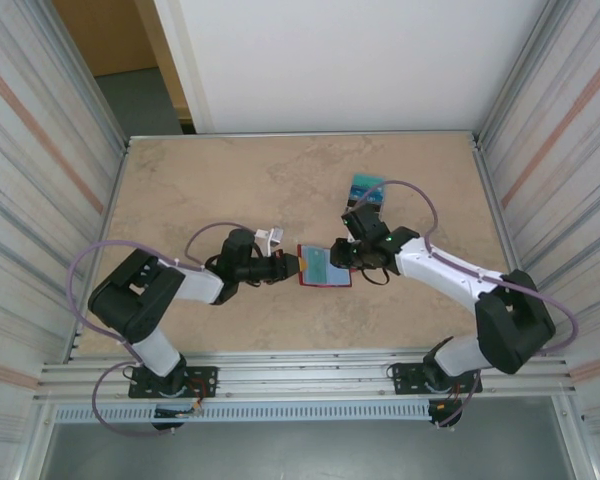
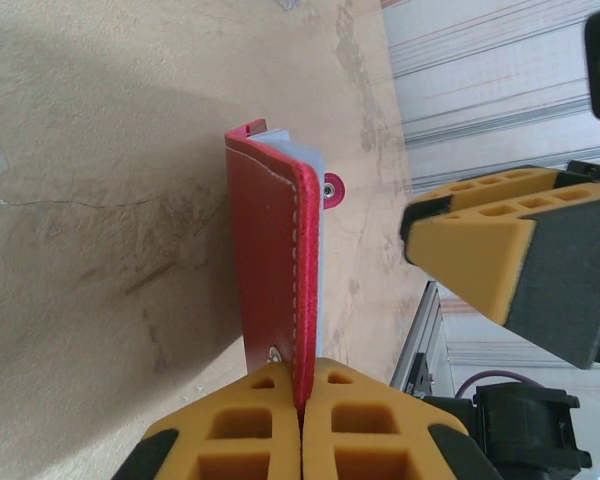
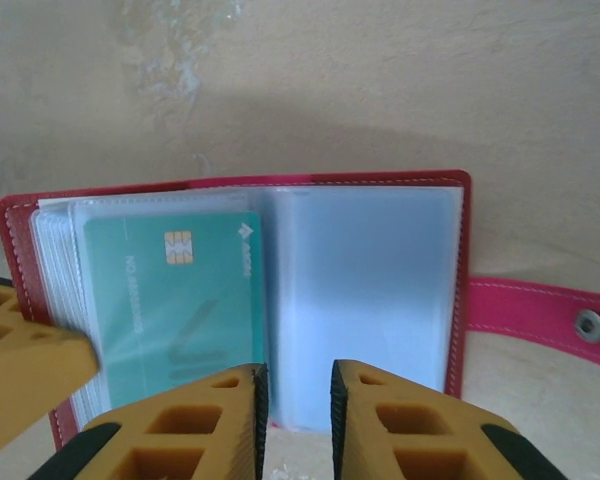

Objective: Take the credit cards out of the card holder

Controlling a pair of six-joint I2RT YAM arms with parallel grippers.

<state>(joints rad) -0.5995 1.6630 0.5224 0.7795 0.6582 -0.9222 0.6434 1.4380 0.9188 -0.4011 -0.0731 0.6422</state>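
Mottled tan table (image 1: 230, 180); ribbed metal walls (image 1: 40, 150) left and right, white panel at the far side. Card holder (image 1: 324, 266) lies open at table centre, with bare surface just in front of and behind it. Left gripper (image 2: 302, 400) is clamped on its red cover edge. Right gripper (image 3: 298, 385) is at the clear pockets' edge, jaws a narrow slit apart; cannot tell if it pinches anything. Teal card (image 3: 170, 300) sits in a pocket, one corner hidden by a finger. Another card (image 1: 366, 188) lies farther back and right, partly cut off by the arm.

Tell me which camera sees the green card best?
Right wrist camera: the teal card shows its face and chip large. The top camera gives a tiny teal patch in the card holder. The left wrist camera faces its red cover.
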